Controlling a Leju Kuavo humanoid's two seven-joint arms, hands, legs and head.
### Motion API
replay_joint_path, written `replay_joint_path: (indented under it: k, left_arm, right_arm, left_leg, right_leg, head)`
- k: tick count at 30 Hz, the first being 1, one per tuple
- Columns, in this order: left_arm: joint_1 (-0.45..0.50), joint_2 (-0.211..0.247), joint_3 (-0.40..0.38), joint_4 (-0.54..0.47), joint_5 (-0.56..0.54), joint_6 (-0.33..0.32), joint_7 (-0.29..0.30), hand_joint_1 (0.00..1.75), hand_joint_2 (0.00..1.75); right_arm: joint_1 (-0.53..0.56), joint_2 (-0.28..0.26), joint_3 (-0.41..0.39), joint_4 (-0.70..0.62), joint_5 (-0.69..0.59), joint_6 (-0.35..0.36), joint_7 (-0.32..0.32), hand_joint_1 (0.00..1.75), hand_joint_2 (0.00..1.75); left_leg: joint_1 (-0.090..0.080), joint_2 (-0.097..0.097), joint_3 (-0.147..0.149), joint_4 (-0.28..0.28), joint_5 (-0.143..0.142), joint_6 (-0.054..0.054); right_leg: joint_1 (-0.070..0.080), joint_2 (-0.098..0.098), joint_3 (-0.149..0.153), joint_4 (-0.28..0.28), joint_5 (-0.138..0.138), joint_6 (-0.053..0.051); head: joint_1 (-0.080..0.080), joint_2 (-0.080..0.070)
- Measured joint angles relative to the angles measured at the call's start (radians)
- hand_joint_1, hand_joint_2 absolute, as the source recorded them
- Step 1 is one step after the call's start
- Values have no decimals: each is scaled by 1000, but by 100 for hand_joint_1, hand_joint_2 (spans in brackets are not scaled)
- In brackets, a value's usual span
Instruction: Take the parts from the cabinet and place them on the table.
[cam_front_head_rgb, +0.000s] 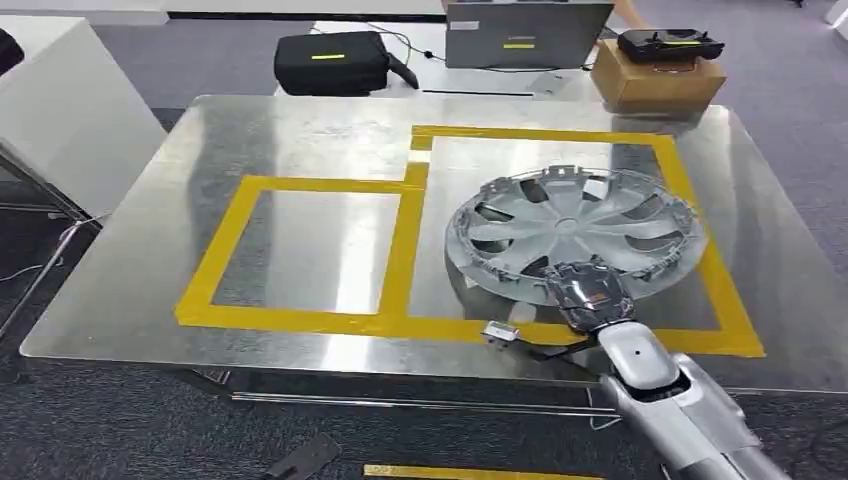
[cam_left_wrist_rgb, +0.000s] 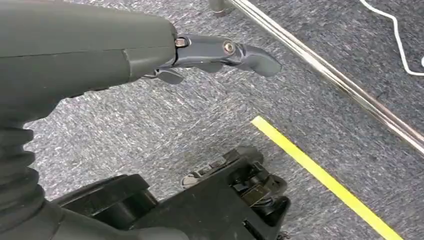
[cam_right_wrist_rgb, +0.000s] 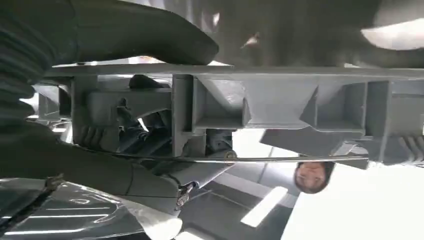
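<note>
Now setting the hubcap (cam_front_head_rgb: 577, 228) down on the table (cam_front_head_rgb: 300, 130).
Right hand (cam_front_head_rgb: 590, 293) grips its near rim inside the taped square; next, let go. Left hand (cam_left_wrist_rgb: 220, 52) hangs empty, fingers apart.

No readable text anywhere (tags too small, blurred).

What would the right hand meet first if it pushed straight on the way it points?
The right hand already grips the hubcap at its near rim; going on, it would probably just push that across the table.
</note>
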Motion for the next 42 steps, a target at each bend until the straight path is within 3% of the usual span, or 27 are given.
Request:
replay_joint_path:
  k: [10, 11, 13, 14, 42]
  left_arm:
    - [3, 1, -18, 0, -3, -7, -17, 0, 175]
    - [3, 1, -18, 0, 1, -11, -18, 0, 175]
    - [3, 1, -18, 0, 10, -14, -20, 0, 175]
    - [3, 2, -18, 0, 10, -14, -20, 0, 0]
    - [2, -2, -21, 0, 14, -6, 13, 0, 0]
  right_arm:
    - [-12, 10, 20, 21, 0, 3, 7, 166, 175]
    - [-13, 10, 20, 23, 0, 4, 7, 0, 0]
    - [-16, 10, 21, 27, 0, 4, 7, 0, 0]
    - [-15, 10, 22, 29, 0, 5, 6, 0, 0]
    - [-35, 10, 59, 71, 0, 18, 25, 0, 0]
  left_leg:
    - [0, 0, 1, 0, 0, 0]
    - [0, 0, 1, 0, 0, 0]
    - [0, 0, 2, 0, 0, 0]
    - [0, 0, 2, 0, 0, 0]
    - [0, 0, 2, 0, 0, 0]
  right_leg:
    - [0, 0, 1, 0, 0, 0]
    - [0, 0, 1, 0, 0, 0]
    - [0, 0, 1, 0, 0, 0]
    - [0, -1, 1, 0, 0, 0]
    - [0, -1, 1, 0, 0, 0]
  head:
    - [0, 0]
    - [0, 0]
    - [0, 0]
    - [0, 0]
    - [0, 0]
